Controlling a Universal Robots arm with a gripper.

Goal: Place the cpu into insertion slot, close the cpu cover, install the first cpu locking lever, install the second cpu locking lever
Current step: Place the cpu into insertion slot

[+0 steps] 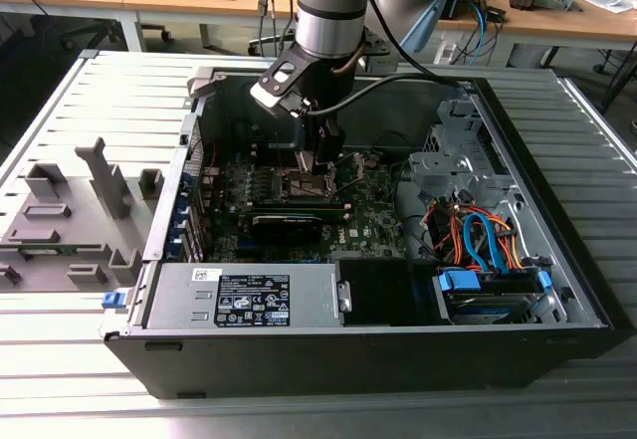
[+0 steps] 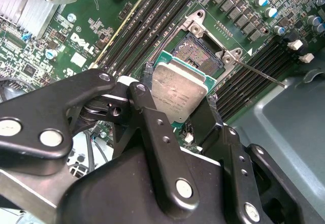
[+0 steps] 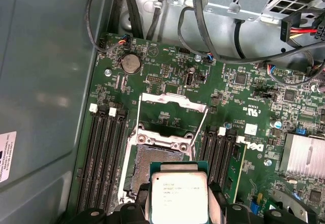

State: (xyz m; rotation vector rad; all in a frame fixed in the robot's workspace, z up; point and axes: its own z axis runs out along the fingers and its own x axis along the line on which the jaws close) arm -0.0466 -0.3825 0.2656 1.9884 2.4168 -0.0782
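Note:
My gripper (image 2: 180, 109) is shut on the cpu (image 2: 179, 93), a flat square chip with a silvery face and a green edge. One black finger (image 2: 144, 107) presses each of two opposite sides. The cpu (image 3: 179, 197) hangs tilted just over the near part of the insertion slot (image 3: 152, 164), whose dark pin field lies bare. The cpu cover (image 3: 172, 98) is swung open beyond the slot, and thin locking levers (image 3: 203, 125) stand raised along its sides. In the exterior view the gripper (image 1: 320, 168) reaches down into the computer case over the insertion slot (image 1: 299, 186).
Long black memory slots (image 3: 104, 153) flank the socket on both sides. A silver heatsink (image 3: 304, 155) and cable bundles (image 3: 228, 51) lie close by. The case holds a power supply (image 1: 249, 300) and a drive bay (image 1: 493, 280). A grey fixture (image 1: 70, 222) stands outside the case.

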